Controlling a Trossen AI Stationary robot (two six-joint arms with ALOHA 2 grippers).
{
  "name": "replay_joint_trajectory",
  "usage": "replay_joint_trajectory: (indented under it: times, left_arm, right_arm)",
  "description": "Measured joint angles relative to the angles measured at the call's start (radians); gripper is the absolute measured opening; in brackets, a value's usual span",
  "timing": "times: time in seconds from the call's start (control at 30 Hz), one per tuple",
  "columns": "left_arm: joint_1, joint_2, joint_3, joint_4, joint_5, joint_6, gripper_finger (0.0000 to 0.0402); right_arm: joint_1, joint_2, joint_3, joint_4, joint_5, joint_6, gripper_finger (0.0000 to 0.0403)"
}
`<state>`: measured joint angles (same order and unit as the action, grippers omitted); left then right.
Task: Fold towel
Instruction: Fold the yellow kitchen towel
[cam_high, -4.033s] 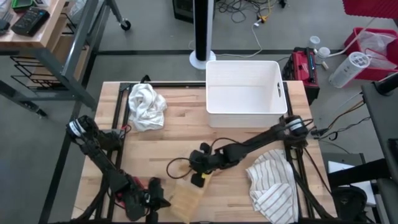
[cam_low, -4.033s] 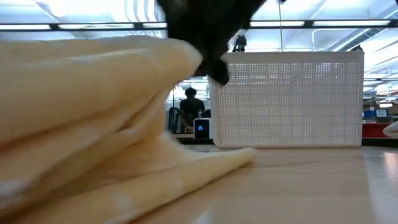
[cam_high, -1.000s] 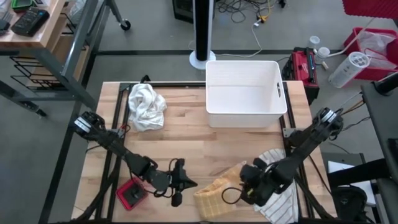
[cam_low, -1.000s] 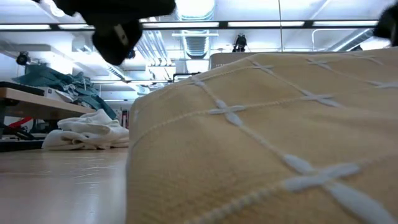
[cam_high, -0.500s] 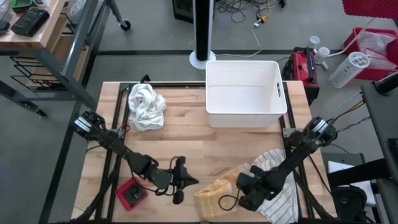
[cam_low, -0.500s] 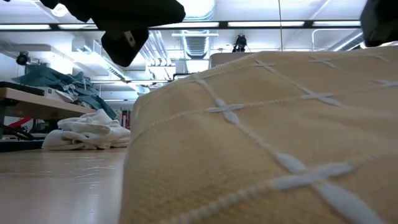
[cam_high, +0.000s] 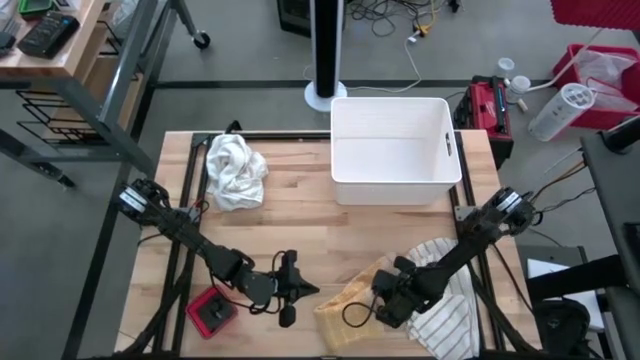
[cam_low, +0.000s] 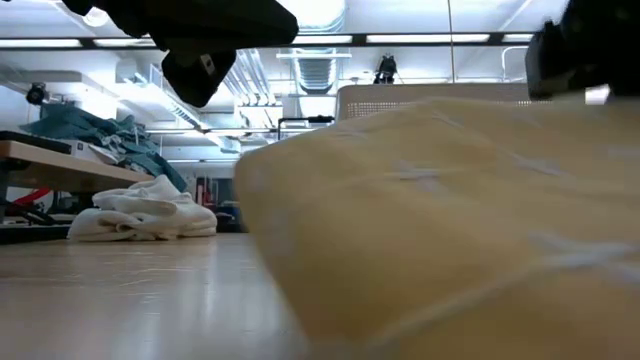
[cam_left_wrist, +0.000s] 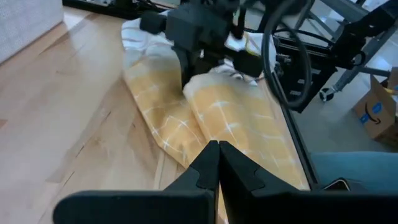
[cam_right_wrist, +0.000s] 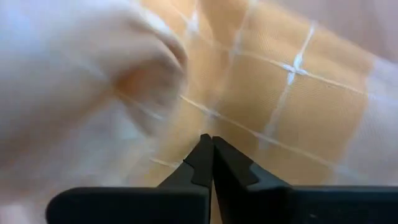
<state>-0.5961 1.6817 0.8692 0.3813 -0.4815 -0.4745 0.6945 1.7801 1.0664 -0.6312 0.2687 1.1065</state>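
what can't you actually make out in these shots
- Whether the right gripper has cloth pinched: the high view hides the tips under the arm; its wrist view is blurred.
- The yellow towel in the low view: it fills the middle and right of the picture, blurred, hiding the table behind it.
- The striped towel: the right arm crosses it.
- The red object by the left gripper: too small to identify.

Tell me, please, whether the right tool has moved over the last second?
Yes. In the high view the right tool has shifted leftward over the yellow towel, farther from the striped towel.
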Motion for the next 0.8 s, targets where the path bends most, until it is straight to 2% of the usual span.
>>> replay_joint_trajectory:
  times: [0.13, 0.23, 0.5, 0.6, 0.7, 0.8]
  left_arm:
    - [0.006, 0.0, -0.001, 0.0, -0.006, 0.012, 0.0]
    - [0.009, 0.0, -0.002, -0.001, -0.007, 0.013, 0.0]
    - [0.009, 0.0, -0.002, 0.0, -0.007, 0.014, 0.0]
    - [0.008, 0.0, -0.002, 0.0, -0.007, 0.014, 0.0]
    - [0.008, 0.0, -0.002, 0.0, -0.007, 0.014, 0.0]
    - [0.008, 0.0, -0.002, 0.0, -0.007, 0.014, 0.0]
  right_arm:
    - [0.0, -0.107, 0.006, 0.007, 0.02, -0.004, 0.0015]
    - [-0.001, -0.158, 0.005, 0.009, 0.019, -0.028, 0.0039]
    - [-0.002, -0.234, -0.021, 0.05, 0.018, -0.123, 0.0157]
    - [-0.002, -0.235, -0.087, 0.185, -0.024, -0.14, 0.0202]
    - [-0.002, -0.228, -0.184, 0.444, -0.086, -0.158, 0.0239]
    - [-0.002, -0.215, -0.27, 0.647, -0.102, -0.146, 0.0264]
